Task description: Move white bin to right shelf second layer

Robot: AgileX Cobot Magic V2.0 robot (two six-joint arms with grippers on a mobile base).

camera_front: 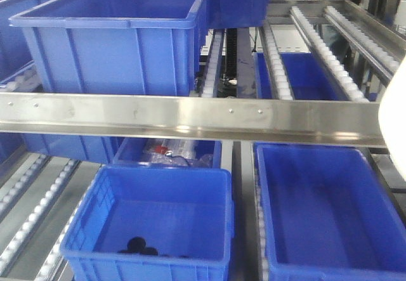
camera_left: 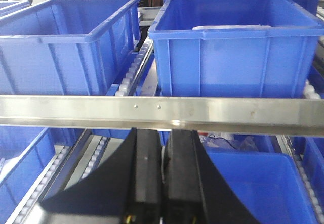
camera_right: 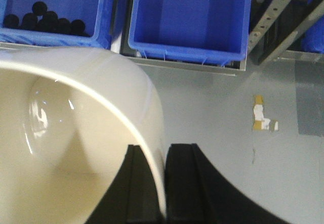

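1. Steel roller rails of the right shelf second layer [camera_front: 323, 45] lie bare on the right; a large blue crate [camera_front: 114, 33] fills the left, and a steel front bar [camera_front: 190, 119] crosses the front edge.
2. The white bin [camera_right: 76, 133] hangs over grey floor [camera_right: 212, 113], outside the shelf; the front view shows only its wall at far right.
3. The right gripper [camera_right: 163, 155] pinches the bin's rim, one finger inside, one outside.
4. The left gripper [camera_left: 165, 173] has jaws nearly together, holding nothing.
5. We judge the carry is in hand: next, lift the bin over the bar and set it on the bare rollers beside the crate.
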